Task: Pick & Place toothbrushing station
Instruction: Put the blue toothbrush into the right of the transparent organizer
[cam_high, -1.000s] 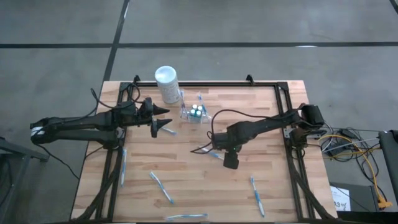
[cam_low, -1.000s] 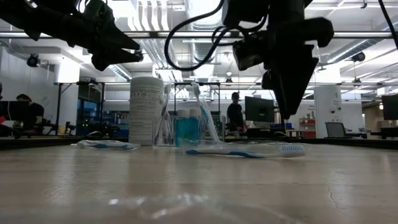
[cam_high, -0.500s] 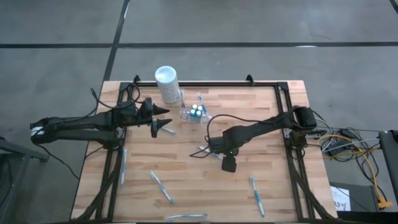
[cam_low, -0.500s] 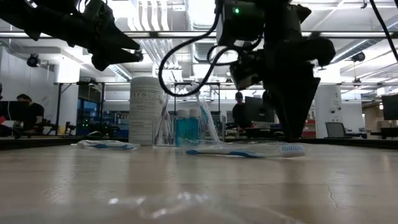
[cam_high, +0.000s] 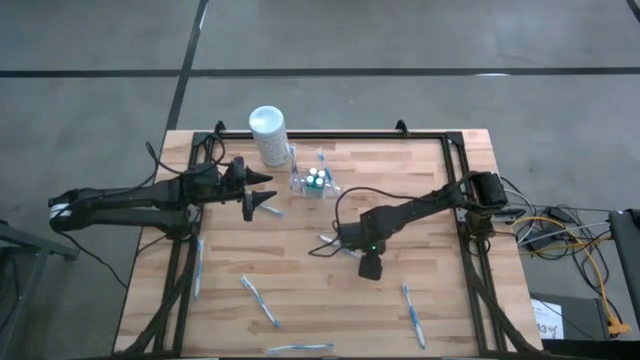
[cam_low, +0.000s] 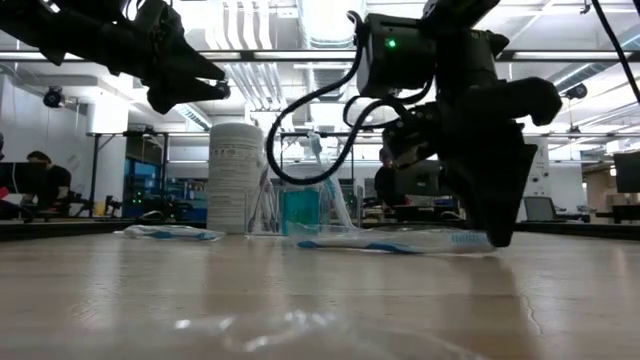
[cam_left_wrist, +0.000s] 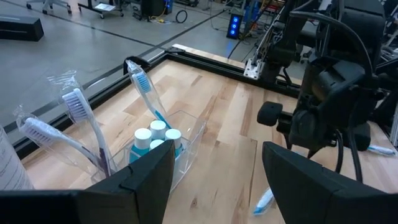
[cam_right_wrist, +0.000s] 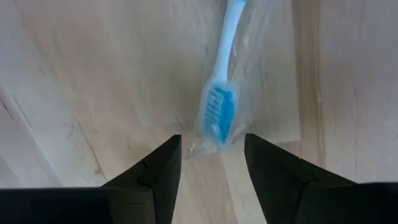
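The toothbrushing station (cam_high: 312, 181) is a small clear holder with upright toothbrushes and small capped bottles, standing on the wood at the far middle; it also shows in the left wrist view (cam_left_wrist: 163, 144) and the low view (cam_low: 300, 208). My left gripper (cam_high: 264, 200) hovers open to its left, above the table (cam_left_wrist: 214, 163). My right gripper (cam_high: 357, 247) is open and low over a wrapped blue-and-white toothbrush (cam_right_wrist: 219, 109) lying flat on the table. Its fingers stand on either side of the brush-head end (cam_low: 468, 238).
A tall white cylinder with a round lid (cam_high: 268, 134) stands next to the station, on its far left. Single wrapped toothbrushes lie at the left (cam_high: 197, 268), the near middle (cam_high: 258, 301), the near edge (cam_high: 300, 348) and the near right (cam_high: 413, 314). A dark frame (cam_high: 440, 140) edges the table.
My right gripper has gone down toward the wrapped toothbrush and a little toward the table's near edge, and now stands low at the brush's head end. The toothbrush has stayed where it was.
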